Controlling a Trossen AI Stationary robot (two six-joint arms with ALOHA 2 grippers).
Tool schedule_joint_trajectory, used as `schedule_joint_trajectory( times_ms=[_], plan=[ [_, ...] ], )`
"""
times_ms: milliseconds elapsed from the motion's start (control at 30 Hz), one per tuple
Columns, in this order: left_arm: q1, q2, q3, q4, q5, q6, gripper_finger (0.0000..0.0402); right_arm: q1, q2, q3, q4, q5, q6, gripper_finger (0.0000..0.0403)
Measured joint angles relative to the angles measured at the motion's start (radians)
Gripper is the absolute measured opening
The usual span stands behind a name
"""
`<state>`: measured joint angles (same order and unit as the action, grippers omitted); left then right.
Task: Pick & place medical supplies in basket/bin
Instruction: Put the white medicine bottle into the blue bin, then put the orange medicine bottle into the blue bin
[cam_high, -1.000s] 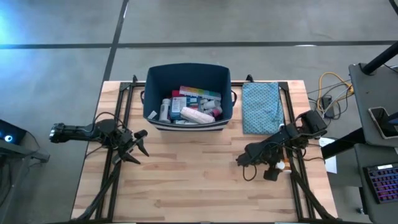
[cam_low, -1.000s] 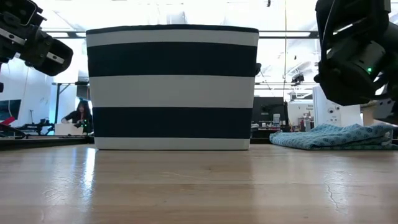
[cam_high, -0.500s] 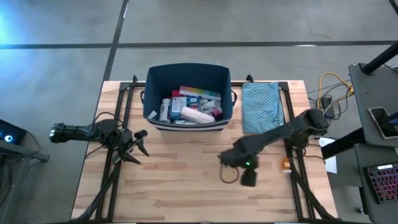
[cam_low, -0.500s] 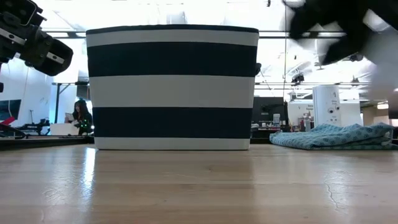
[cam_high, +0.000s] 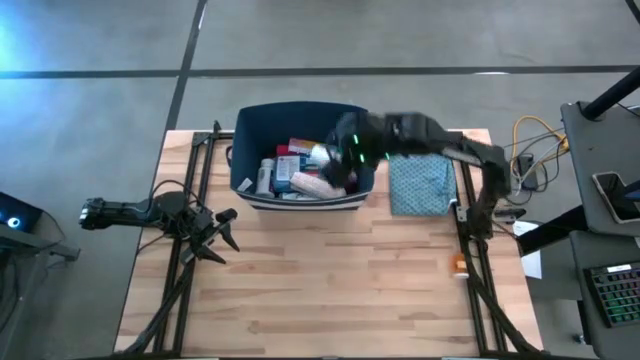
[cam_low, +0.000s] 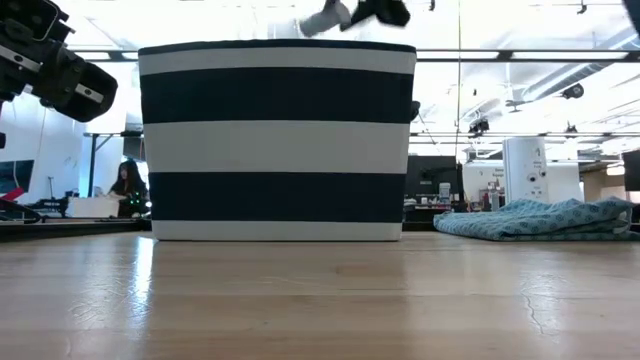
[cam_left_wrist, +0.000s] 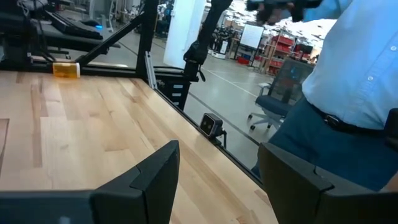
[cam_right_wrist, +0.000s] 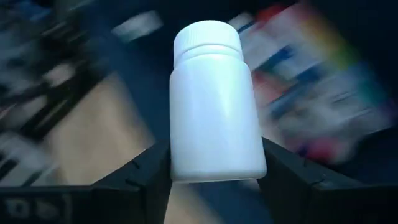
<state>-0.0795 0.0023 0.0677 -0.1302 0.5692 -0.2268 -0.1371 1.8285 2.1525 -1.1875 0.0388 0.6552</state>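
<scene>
- left gripper (cam_high: 228, 232): parked over the table's left side, well clear of the bin, fingers (cam_left_wrist: 152, 174) apart, nothing between them.
- bin (cam_high: 242, 130): navy with white stripes, at the table's back centre. Inside: white bottles, a rainbow pill organizer (cam_high: 322, 150), other small supplies.
- right gripper (cam_high: 330, 156): over the bin's right half, above the rim, fingers clamped on a white pill bottle (cam_right_wrist: 213, 102).
- teal folded cloth: flat on the table just right of the bin.
- small orange item (cam_high: 458, 265) near the table's right edge.
</scene>
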Motion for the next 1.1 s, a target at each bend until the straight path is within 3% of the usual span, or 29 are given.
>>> schedule_joint_trajectory(
  times_ms=[200,367,467,667,867,1000,1100],
  plan=[
    [0.003,0.0,0.0,0.0,0.001,0.0,0.0198,-0.151,0.074,0.063,-0.206,-0.071,-0.029,0.0249],
    [0.009,0.0,0.0,0.0,0.001,0.0,0.0198,-0.125,0.063,0.063,-0.293,-0.03,-0.049,0.0295],
    [0.019,0.0,0.0,0.0,0.001,0.0,0.0198,-0.068,0.042,0.061,-0.397,0.021,0.036,0.0312],
    [0.023,0.0,0.0,0.0,0.0,0.0,0.0198,0.119,-0.018,0.013,-0.38,0.031,0.227,0.0326],
    [0.019,0.0,0.0,0.0,0.0,0.0,0.0198,0.352,-0.029,-0.077,-0.38,-0.169,0.251,0.0319],
    [0.006,0.0,0.0,0.0,0.001,0.0,0.0198,0.456,-0.024,-0.285,-0.384,-0.253,0.46,0.0318],
    [-0.004,0.0,0.0,0.0,0.001,0.0,0.0198,0.482,-0.019,-0.502,-0.386,-0.386,0.649,0.032]
  ],
)
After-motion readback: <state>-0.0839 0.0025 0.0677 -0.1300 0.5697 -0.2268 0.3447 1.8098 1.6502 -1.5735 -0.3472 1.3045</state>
